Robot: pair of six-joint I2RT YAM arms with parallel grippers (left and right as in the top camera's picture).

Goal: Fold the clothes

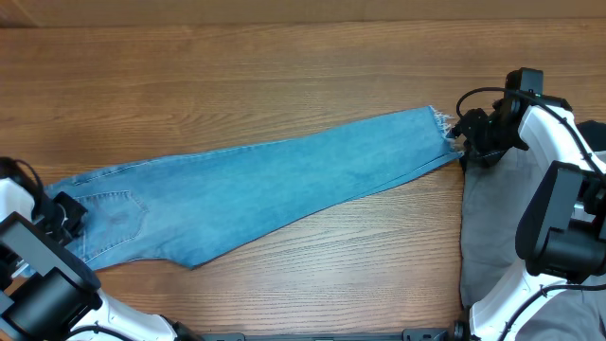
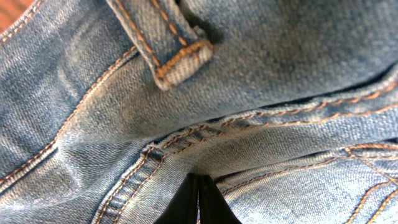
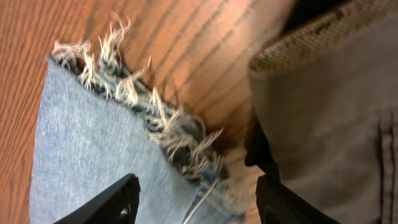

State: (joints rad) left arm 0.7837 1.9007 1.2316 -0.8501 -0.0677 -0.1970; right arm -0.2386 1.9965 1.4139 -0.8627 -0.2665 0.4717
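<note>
The light blue denim jeans (image 1: 275, 185) lie flat in one long strip, waist at the left and frayed ankle hem (image 1: 440, 121) at the upper right. My left gripper (image 1: 64, 214) is at the waist end. In the left wrist view its fingers (image 2: 199, 198) are pressed together, with their tips buried in a denim fold (image 2: 205, 143) below a belt loop (image 2: 177, 59). My right gripper (image 1: 466, 140) is open at the hem. In the right wrist view its fingers (image 3: 199, 199) straddle the frayed edge (image 3: 180, 143). Grey trousers (image 1: 492, 218) lie at the right, also seen in the right wrist view (image 3: 336, 112).
The wooden table (image 1: 284, 66) stretches bare behind the jeans. Something dark (image 1: 595, 133) lies at the far right edge, mostly hidden by the right arm (image 1: 559, 189). The left arm's base (image 1: 38, 284) fills the lower left corner.
</note>
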